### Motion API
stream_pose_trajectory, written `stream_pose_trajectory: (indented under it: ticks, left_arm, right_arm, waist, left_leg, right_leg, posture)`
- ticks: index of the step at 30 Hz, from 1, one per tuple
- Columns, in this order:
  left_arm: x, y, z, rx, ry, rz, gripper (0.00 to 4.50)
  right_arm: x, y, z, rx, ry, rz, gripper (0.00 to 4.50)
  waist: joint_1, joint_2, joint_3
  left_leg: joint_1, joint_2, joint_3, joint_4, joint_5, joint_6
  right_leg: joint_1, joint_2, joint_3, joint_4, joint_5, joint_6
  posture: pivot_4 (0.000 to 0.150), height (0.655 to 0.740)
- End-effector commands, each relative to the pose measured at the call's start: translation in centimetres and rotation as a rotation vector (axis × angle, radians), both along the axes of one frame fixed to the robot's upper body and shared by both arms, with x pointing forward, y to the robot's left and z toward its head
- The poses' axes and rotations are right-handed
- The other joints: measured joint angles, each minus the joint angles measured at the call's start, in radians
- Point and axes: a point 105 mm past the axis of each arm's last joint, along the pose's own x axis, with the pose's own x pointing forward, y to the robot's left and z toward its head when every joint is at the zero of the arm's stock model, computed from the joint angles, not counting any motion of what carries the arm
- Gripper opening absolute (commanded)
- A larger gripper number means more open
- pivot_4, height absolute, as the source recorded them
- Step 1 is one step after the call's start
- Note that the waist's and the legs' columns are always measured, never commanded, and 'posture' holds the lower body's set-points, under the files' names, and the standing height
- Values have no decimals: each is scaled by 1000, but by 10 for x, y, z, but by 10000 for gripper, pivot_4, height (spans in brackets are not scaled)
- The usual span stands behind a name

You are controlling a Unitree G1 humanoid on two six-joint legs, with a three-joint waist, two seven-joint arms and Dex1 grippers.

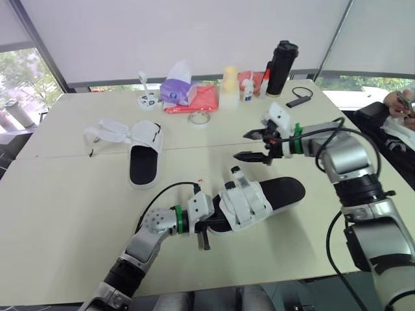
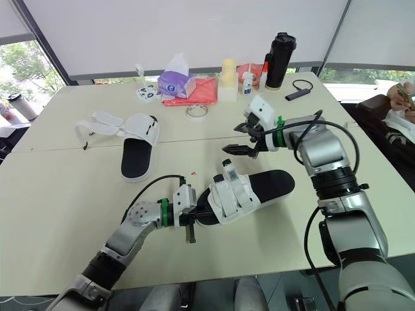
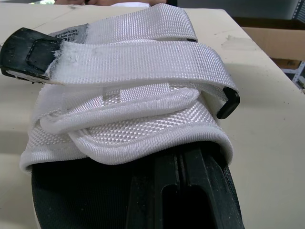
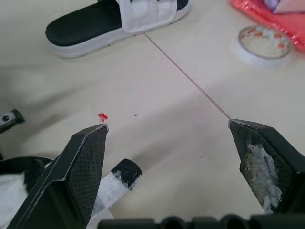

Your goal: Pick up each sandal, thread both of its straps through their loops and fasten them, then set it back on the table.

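The near sandal (image 1: 272,194), black sole with white straps, lies at the table's front middle. My left gripper (image 1: 206,233) is shut at its toe end, and both black fingers reach in under the straps. Both straps lie folded across the upper (image 3: 133,71). One strap's black tip (image 1: 237,172) sticks up towards my right gripper (image 1: 255,146), which hovers open just above and behind it. The same tip (image 4: 125,172) lies below that gripper's spread fingers (image 4: 81,162). The second sandal (image 1: 144,157) lies farther left with its straps (image 1: 107,133) spread loose.
At the back of the table are a tape roll (image 1: 199,118), a red pouch (image 1: 198,98), a purple tissue pack (image 1: 176,84), a pale bottle (image 1: 229,87), a black flask (image 1: 281,68) and a small black device (image 1: 299,100). A person's hands (image 1: 399,103) show at the right edge.
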Motion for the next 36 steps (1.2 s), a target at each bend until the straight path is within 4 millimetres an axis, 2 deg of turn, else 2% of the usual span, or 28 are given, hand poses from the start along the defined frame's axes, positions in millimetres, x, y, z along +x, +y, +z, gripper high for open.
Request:
stream_pose_trajectory:
  ticks: [1,4,10,13,19,24,29,32,36]
  left_arm:
    - [-4,3,-21,67,55,-1,0]
    - [-3,4,-21,72,48,-5,0]
    - [-1,6,-21,77,41,-5,0]
    - [2,8,-20,78,35,-4,0]
    - [11,10,3,11,19,-1,0]
    - [9,19,22,-37,66,-17,0]
    - [4,32,38,-68,138,-26,0]
    - [3,48,52,-79,188,-20,0]
    - [12,59,66,-121,202,36,0]
  right_arm:
    - [-16,-25,20,-90,-187,31,43517]
    - [-30,-47,4,-191,-239,47,43517]
    - [-42,-69,-14,-342,-394,78,43517]
    - [-49,-73,-24,-393,-456,115,43517]
    - [-57,-54,-37,-400,-551,206,43517]
    - [-63,-36,-43,-427,-663,298,43517]
    - [-71,-24,-54,-465,-748,412,43517]
    - [-75,-14,-63,-503,-850,521,43517]
    - [-82,-7,-73,-523,-987,655,43517]
  waist:
    - [11,0,0]
    - [14,-1,0]
    - [10,2,0]
    - [13,2,0]
    - [11,2,1]
    - [8,2,2]
    - [9,2,5]
    - [7,2,5]
    - [5,2,6]
  left_leg:
    - [0,0,0,0,0,0]
    - [-1,0,0,0,0,0]
    - [0,0,2,0,0,0]
    - [0,1,2,0,0,0]
    - [0,1,2,0,0,0]
    - [0,1,2,0,0,0]
    - [-1,1,2,-1,0,0]
    - [-1,1,1,-1,0,0]
    - [0,1,2,-1,0,0]
  right_leg:
    - [0,0,0,-1,0,0]
    - [1,0,-1,-2,-1,2]
    - [0,0,1,-1,-1,1]
    - [0,0,1,-1,-1,1]
    - [0,0,1,-1,0,1]
    - [0,0,1,-1,-1,0]
    - [-2,0,1,-1,-1,1]
    - [-1,0,1,0,-1,1]
    - [-1,0,1,0,-1,1]
  posture:
    - [1500,7400]
    - [1500,7400]
    - [1500,7400]
    - [1500,7400]
    - [1500,7400]
    - [1500,7400]
    - [1500,7400]
    - [1500,7400]
    - [1500,7400]
